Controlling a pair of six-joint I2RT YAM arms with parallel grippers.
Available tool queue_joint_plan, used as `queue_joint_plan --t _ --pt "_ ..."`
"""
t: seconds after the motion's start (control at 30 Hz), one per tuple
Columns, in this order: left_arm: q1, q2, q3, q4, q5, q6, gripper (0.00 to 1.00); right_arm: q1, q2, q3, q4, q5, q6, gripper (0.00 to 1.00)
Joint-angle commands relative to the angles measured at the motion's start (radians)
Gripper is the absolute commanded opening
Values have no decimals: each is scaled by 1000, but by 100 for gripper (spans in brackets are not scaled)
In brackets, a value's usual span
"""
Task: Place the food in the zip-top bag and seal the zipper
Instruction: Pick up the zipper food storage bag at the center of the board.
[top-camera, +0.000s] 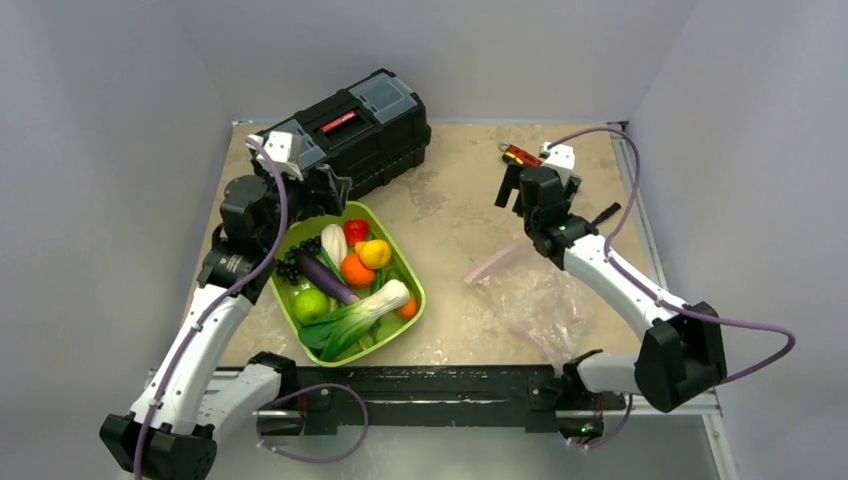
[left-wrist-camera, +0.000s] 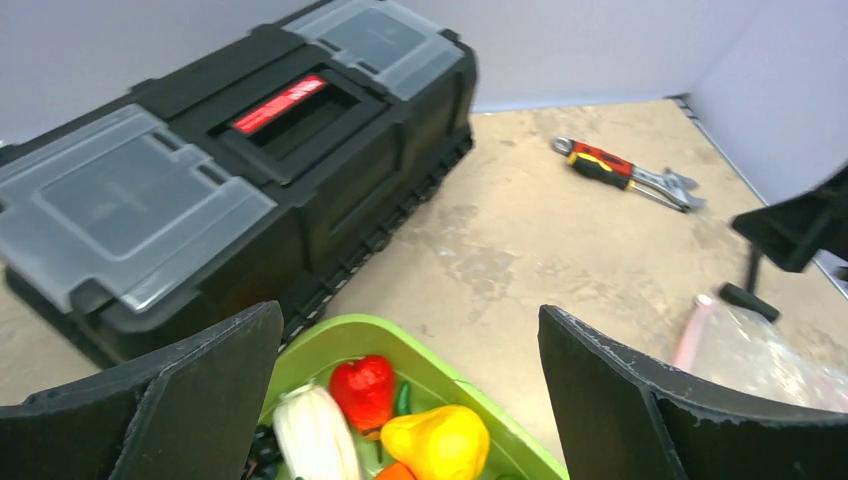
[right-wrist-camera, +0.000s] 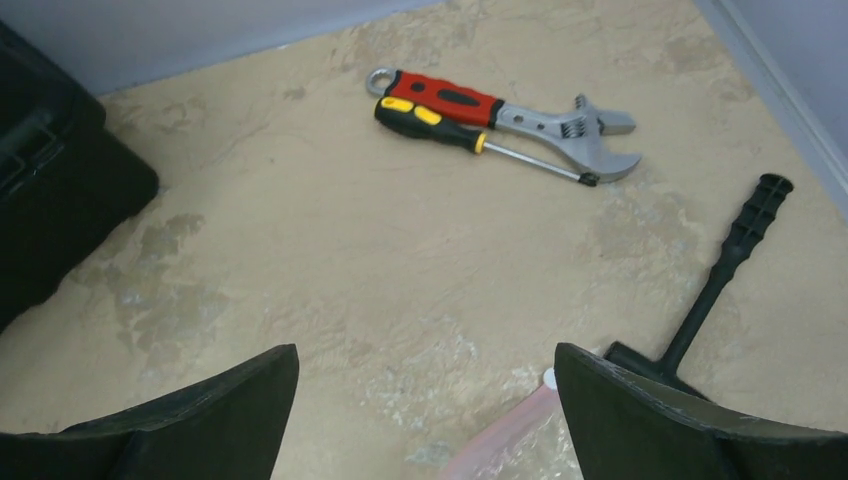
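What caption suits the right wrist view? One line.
Open jaws frame a wrench, screwdriver and black tool, with the pink zipper peeking in below.

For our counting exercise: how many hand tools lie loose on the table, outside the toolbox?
3: a red-handled wrench at the far right, a screwdriver alongside it, a black-handled tool beside the bag. The closed toolbox may hide more.

Table (top-camera: 455, 215): mottled tan surface.
Toolbox (top-camera: 365, 130): black, closed, ahead of the left fingers (left-wrist-camera: 170, 410).
Tray (top-camera: 419, 296): lime-green, beneath the left fingers.
Zip-top bag (top-camera: 540, 300): clear, its pink edge between the right fingers (right-wrist-camera: 190, 420).
Wrench (right-wrist-camera: 530, 115), screwdriver (right-wrist-camera: 440, 120): touching, ahead of the right fingers.
Black-handled tool (right-wrist-camera: 730, 250): beside the bag.
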Motion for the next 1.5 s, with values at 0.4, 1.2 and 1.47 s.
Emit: queue_joint_plan --t 0.4,1.2,1.47 --pt "-87 56 67 -2 181 27 100 142 462 546 -915 224 588 99" --pt "-90 79 92 -21 230 35 100 146 678 512 -831 194 619 99" --pt "-90 87 97 -23 234 36 100 150 586 300 -649 173 618 67"
